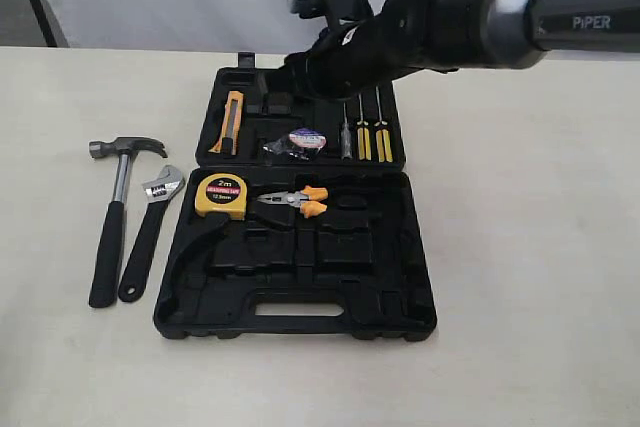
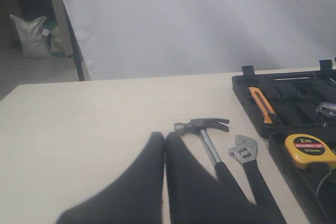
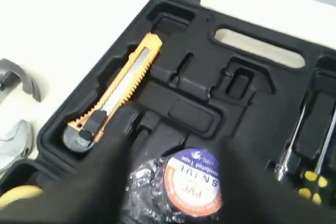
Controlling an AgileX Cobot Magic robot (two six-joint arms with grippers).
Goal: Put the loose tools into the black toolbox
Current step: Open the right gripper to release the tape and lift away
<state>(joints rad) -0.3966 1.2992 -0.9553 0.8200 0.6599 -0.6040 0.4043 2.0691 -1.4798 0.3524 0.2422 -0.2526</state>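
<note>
The black toolbox [image 1: 300, 327] lies open in the middle of the table. The black tape roll [image 1: 305, 140] with its white-purple label [image 3: 193, 179] rests in the far half. My right gripper [image 1: 315, 72] hovers over that half, open, with its fingers [image 3: 105, 150] spread to either side of the roll. The claw hammer [image 1: 118, 197] and the adjustable wrench [image 1: 145, 237] lie side by side on the table left of the box. My left gripper [image 2: 165, 139] is shut and empty, held high above the table, well away from the hammer and wrench [image 2: 244, 153]. It is out of the exterior view.
The yellow tape measure [image 1: 220, 194] and orange-handled pliers [image 1: 298, 201] sit in the near half. An orange utility knife [image 1: 230, 122] and yellow-handled screwdrivers [image 1: 370, 127] sit in the far half. A white backdrop stands behind the table.
</note>
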